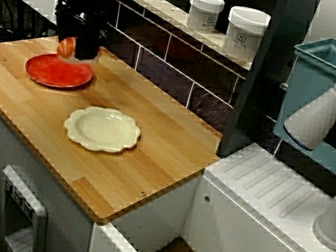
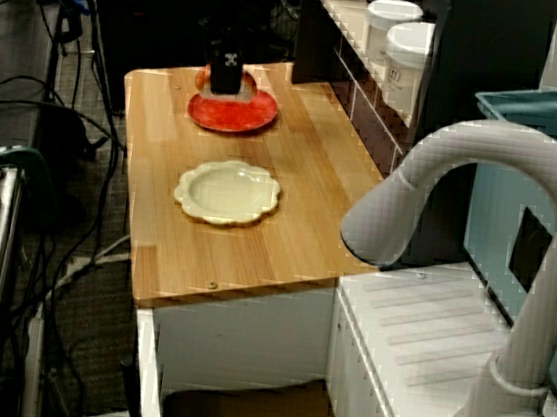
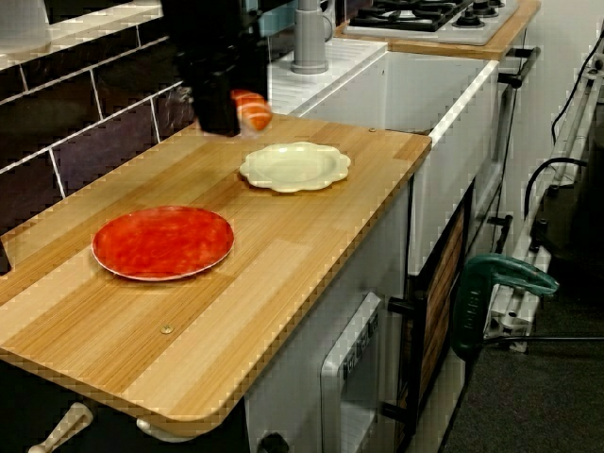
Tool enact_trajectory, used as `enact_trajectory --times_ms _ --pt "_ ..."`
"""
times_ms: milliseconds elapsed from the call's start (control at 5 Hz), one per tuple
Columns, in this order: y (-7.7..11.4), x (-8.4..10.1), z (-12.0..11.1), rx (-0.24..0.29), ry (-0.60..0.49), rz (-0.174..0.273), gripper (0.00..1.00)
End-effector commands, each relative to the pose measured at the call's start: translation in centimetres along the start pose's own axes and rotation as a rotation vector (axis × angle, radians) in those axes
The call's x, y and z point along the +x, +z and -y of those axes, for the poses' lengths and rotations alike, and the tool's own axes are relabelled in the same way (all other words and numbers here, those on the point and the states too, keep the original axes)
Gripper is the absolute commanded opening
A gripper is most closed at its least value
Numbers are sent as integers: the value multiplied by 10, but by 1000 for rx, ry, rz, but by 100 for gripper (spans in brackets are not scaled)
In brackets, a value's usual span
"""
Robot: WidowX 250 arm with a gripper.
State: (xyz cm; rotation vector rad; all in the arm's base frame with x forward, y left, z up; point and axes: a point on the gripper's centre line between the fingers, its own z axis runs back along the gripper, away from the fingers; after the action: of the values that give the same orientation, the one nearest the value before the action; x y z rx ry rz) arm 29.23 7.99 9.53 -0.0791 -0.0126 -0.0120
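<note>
Hanging over the red plate [image 1: 47, 72] on the wooden counter [image 1: 170, 152], the black gripper [image 1: 77, 51] is closed around a small orange-and-white piece [image 1: 67, 47]. The piece is off the surface. In the view facing the tiled wall it shows at the fingertips above the plate's far edge. How much of it sits over the plate and how much beyond the rim cannot be told. In the view along the counter, the piece [image 3: 251, 110] sticks out to one side of the fingers, so only part of it seems to be pinched.

It looks like pretend food, an orange slab on a white block. It is probably light and somewhat soft, with a smooth skin that could slide under a loose pinch. The long flat sides, near the middle, look like the surest place to hold it. A hold near one end would let it swivel.

A cream plate [image 1: 102, 130] with a wavy rim lies on the counter near the red plate, toward the sink side and apart from it. Two white jars [image 1: 244, 33] stand on the shelf behind the red plate, and a grey faucet [image 2: 463, 179] rises beyond the cream plate.
</note>
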Motion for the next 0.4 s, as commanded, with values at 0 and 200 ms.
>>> enact_trajectory --times_ms 0,200 --pt "14 -10 25 49 -55 82 0" --pt "3 -17 36 57 -62 80 0"
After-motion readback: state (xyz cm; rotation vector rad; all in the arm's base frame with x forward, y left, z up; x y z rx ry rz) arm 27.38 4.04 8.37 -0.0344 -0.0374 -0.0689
